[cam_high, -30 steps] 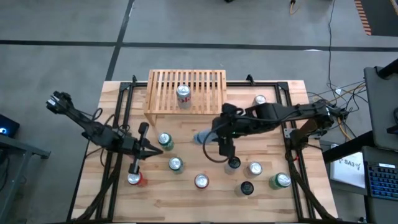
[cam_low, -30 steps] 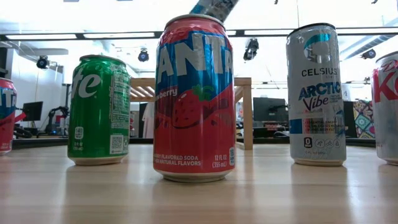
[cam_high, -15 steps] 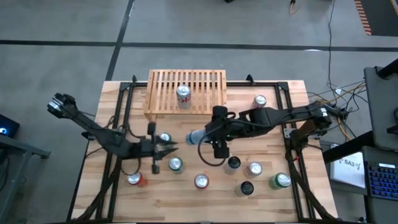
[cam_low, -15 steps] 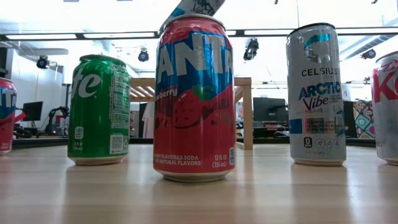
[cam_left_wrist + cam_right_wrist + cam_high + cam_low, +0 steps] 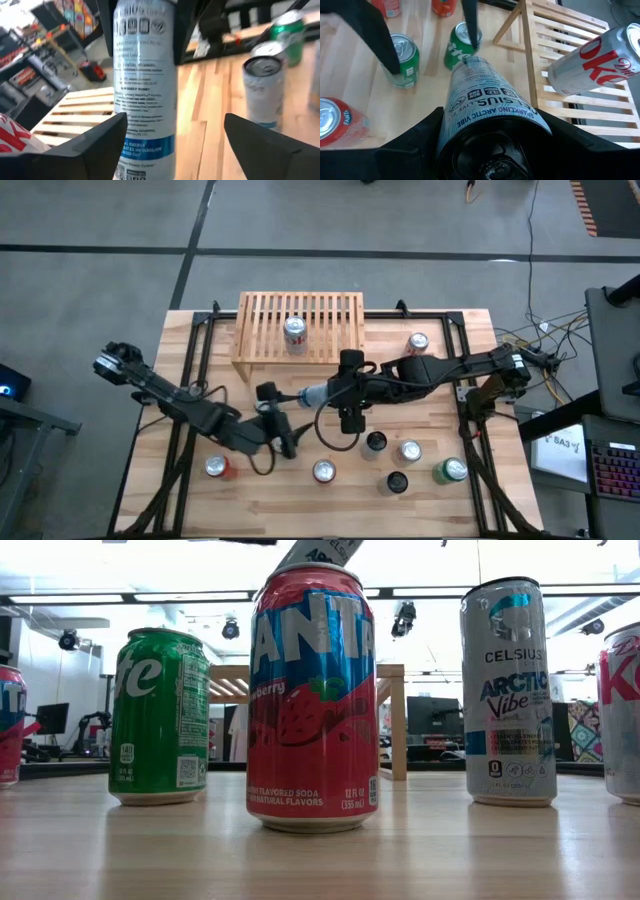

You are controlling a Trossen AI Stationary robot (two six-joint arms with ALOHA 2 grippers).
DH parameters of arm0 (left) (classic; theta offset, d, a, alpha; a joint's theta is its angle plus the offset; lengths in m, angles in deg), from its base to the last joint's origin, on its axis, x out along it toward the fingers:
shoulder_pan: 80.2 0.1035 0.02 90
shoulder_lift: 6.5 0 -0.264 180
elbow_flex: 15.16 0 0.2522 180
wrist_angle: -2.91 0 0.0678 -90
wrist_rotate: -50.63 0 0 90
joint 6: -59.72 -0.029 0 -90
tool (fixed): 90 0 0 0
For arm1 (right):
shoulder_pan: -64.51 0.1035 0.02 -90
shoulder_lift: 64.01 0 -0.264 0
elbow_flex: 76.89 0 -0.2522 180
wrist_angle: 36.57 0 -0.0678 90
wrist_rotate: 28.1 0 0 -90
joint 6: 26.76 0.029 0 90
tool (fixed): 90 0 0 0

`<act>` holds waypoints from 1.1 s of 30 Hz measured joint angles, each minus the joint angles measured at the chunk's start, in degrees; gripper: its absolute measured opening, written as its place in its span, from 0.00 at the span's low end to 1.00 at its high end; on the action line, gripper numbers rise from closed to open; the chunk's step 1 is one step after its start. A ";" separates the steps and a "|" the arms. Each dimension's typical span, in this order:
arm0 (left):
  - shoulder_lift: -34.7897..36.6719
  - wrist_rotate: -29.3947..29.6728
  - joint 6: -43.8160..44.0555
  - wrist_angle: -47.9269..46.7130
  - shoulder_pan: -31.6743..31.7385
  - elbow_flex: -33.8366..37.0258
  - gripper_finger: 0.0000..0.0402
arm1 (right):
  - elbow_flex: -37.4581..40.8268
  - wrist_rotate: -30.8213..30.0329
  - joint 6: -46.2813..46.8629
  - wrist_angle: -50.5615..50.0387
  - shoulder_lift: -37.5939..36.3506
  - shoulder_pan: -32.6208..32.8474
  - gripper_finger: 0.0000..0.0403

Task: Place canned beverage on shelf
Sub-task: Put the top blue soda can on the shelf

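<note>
Two grippers at mid-table, meeting end to end over the planks in front of the shelf (image 5: 300,326).

Right gripper (image 5: 335,392): fingers clamped on a slim white-and-blue can (image 5: 313,394), held lying sideways above the table, its free end towards the left arm. In the right wrist view the can (image 5: 487,112) fills the space between the fingers (image 5: 415,142), with the shelf (image 5: 570,60) just beyond.

Left gripper (image 5: 278,423): fingers spread wide, nothing held. In the left wrist view its fingers (image 5: 90,145) stand either side of the slim can (image 5: 145,80) without closing on it.

Shelf: low light-wood slatted rack at the far middle of the table (image 5: 190,380); one silver-and-red can (image 5: 295,332) stands on its slats.

Loose cans on the table: red can (image 5: 217,469) near the left front, red strawberry soda can (image 5: 312,700), green can (image 5: 158,718), white can (image 5: 508,690), green can (image 5: 450,471) at the right front, one can (image 5: 417,342) beside the shelf.
</note>
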State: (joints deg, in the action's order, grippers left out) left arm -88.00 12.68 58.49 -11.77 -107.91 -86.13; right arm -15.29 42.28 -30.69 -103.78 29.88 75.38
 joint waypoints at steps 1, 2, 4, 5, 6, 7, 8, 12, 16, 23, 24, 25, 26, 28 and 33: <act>-1.04 0.07 0.88 -1.45 0.62 -1.14 0.81 | 0.00 0.03 -0.10 0.01 0.00 -0.01 0.60; -1.92 0.17 1.51 -2.88 1.12 -2.14 0.82 | 0.00 -0.03 -0.12 0.00 0.00 -0.01 0.60; -3.63 1.80 2.13 -4.80 1.74 -3.76 0.83 | 0.00 -0.14 0.30 -0.14 0.00 -0.01 0.60; -4.40 3.19 2.23 -5.08 1.89 -4.41 0.84 | 0.00 -0.14 0.61 -0.13 0.00 -0.04 0.60; -5.09 4.71 2.25 -5.45 1.89 -4.98 0.84 | 0.00 -0.12 0.98 0.14 0.00 -0.04 0.60; -5.69 6.41 2.22 -5.78 1.93 -5.45 0.84 | 0.00 -0.10 1.39 0.47 0.00 -0.02 0.60; -6.17 7.81 2.20 -5.78 1.95 -5.82 0.84 | 0.00 -0.04 1.94 0.78 0.00 -0.01 0.60; -7.61 9.28 2.16 -5.62 2.14 -7.00 0.84 | 0.00 0.19 4.50 2.83 0.00 0.01 0.60; -8.41 11.13 2.35 -5.26 2.59 -7.06 0.84 | 0.00 0.32 9.13 4.11 0.00 0.01 0.60; -8.79 13.09 2.20 -5.32 2.54 -7.02 0.70 | 0.13 0.19 10.29 4.48 0.00 0.00 0.60; -8.79 13.07 2.18 -5.34 2.54 -7.00 0.65 | 0.18 0.14 10.27 4.44 0.00 0.03 0.60; -8.79 13.13 2.22 -5.34 2.54 -7.00 0.59 | 0.22 0.15 10.15 4.44 0.00 0.01 0.60; -8.79 13.16 2.22 -5.37 2.54 -6.96 0.56 | 0.24 0.16 9.98 4.49 0.00 0.01 0.60; -8.79 13.22 2.20 -5.34 2.55 -6.95 0.56 | 0.24 0.16 9.66 4.51 0.00 0.01 0.60; -8.79 13.29 2.66 -5.09 2.52 -6.87 0.56 | 0.30 0.12 9.32 5.39 0.00 0.01 0.70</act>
State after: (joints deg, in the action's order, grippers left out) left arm -96.78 25.97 61.15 -16.86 -105.39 -93.00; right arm -14.99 42.40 -21.37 -98.39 29.88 75.39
